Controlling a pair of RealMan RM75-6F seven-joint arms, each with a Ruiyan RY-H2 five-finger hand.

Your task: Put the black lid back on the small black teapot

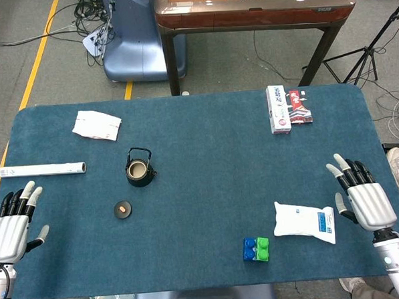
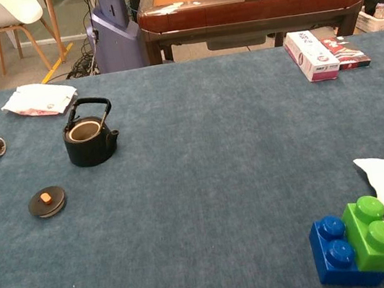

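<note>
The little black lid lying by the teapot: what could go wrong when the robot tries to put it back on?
1. The black lid is small and flat, with only a tiny orange knob to pinch, so it may slip from the left robot hand.
2. The teapot has its handle standing over the opening; the lid could catch on it or tip the pot.

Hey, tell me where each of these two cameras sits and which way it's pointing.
Head view: high up, tilted down on the blue table; left hand and right hand show, fingers apart.
Chest view: lower, facing forward across the tabletop; no part of the robot shows.
Both show: teapot, lid, blue and green blocks.
</note>
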